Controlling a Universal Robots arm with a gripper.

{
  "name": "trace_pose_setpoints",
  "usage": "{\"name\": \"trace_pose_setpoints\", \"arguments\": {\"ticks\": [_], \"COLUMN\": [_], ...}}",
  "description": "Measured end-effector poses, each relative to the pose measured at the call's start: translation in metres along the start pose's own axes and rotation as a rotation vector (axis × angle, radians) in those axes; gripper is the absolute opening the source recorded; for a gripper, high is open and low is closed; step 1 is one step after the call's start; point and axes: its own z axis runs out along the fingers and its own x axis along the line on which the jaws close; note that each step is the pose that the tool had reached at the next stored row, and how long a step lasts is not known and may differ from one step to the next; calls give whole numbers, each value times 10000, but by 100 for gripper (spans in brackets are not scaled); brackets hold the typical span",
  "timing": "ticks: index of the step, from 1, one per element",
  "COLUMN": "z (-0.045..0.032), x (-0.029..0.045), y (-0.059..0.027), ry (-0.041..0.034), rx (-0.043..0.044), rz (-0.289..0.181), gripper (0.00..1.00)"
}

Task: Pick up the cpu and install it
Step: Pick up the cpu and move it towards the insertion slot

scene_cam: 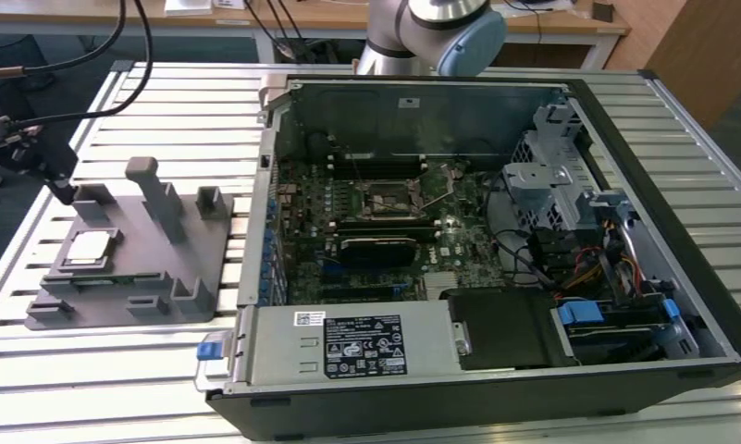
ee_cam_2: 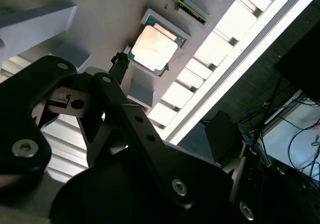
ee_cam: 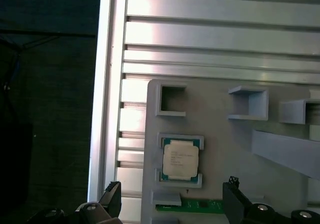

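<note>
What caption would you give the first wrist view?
Cpu resting in its grey holder tray, jaws open close by.

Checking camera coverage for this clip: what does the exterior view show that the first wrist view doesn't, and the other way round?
Exterior view adds: the open computer case, its motherboard socket, and the arm rising behind the case. First wrist view adds: the gripper with jaws open, tips flanking the cpu without touching it. Both share: the cpu sitting in the grey holder on the slatted table.
</note>
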Motion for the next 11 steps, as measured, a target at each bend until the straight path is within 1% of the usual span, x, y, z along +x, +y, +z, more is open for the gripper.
{"name": "trace_pose_setpoints", "arguments": {"ticks": [7,11], "z": [127,199], "x": [-2,-64], "y": [-4,-9], "ry": [1,0], "rx": [0,-1], "rz": [1,0], "gripper": [88,88]}}
